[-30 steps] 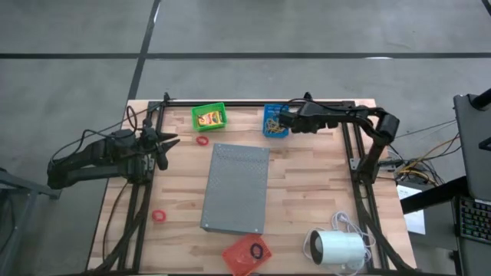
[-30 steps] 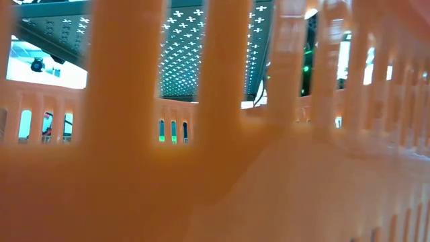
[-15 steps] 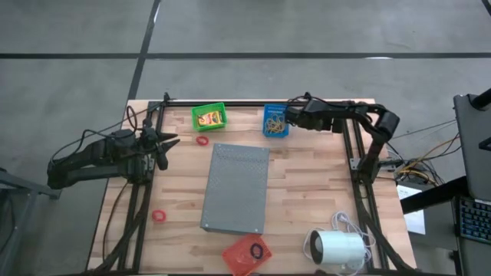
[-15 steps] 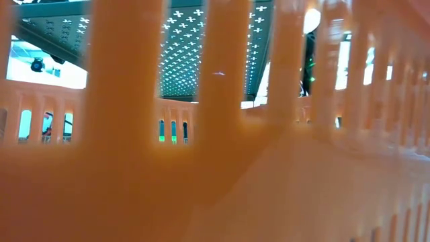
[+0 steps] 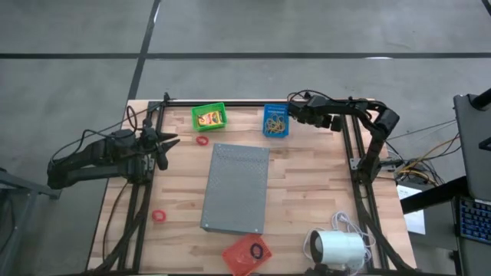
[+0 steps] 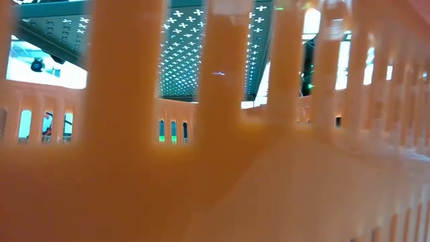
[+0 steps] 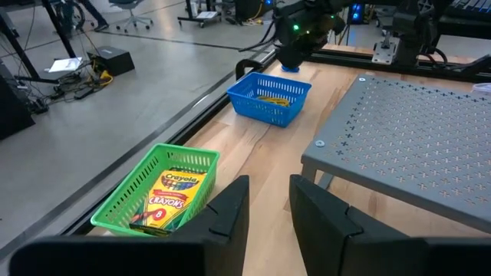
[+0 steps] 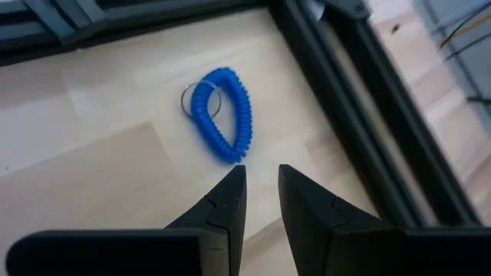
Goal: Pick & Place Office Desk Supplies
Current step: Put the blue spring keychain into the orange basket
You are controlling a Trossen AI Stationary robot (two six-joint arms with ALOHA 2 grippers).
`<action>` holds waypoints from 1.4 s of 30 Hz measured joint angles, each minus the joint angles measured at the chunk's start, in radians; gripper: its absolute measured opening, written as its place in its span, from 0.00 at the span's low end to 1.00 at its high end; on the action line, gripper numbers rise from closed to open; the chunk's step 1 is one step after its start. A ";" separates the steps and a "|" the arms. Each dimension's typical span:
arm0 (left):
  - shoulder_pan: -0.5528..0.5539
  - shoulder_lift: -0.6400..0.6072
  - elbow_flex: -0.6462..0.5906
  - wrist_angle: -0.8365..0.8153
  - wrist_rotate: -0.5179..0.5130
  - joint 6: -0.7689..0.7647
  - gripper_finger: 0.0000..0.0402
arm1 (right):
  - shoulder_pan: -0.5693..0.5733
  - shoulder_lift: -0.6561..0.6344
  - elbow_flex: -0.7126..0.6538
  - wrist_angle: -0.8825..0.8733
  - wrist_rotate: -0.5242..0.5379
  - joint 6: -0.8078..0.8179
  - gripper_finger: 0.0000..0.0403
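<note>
The right gripper (image 8: 257, 184), fingers slightly apart and empty, hovers just short of a blue coiled ring (image 8: 224, 113); it likely must widen, then straddle one coil side; the left gripper (image 7: 268, 203), narrowly parted, waits.

The right gripper (image 5: 294, 113) is angled steeply down just beside the blue basket (image 5: 275, 121) — fingers (image 8: 222, 201) a narrow gap apart, holding nothing. The left gripper (image 5: 170, 142) waits well away from it, likewise slightly parted.
</note>
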 joint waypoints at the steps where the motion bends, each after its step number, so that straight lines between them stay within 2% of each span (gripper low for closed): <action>1: 0.000 0.000 0.000 0.000 0.000 0.000 0.25 | -0.010 0.000 0.000 0.012 -0.012 -0.010 0.19; 11: 0.000 0.000 0.000 0.000 0.000 0.000 0.25 | -0.054 0.000 -0.006 0.133 -0.027 -0.136 0.19; 21: 0.000 0.000 0.000 0.000 0.000 0.000 0.25 | -0.085 0.000 -0.047 0.167 -0.029 -0.158 0.19; 29: 0.000 0.000 0.000 0.000 0.000 0.000 0.25 | -0.110 0.000 -0.114 0.324 -0.051 -0.214 0.19; 42: 0.000 0.000 0.000 0.000 0.000 0.000 0.24 | -0.111 -0.001 -0.124 0.334 -0.070 -0.279 0.19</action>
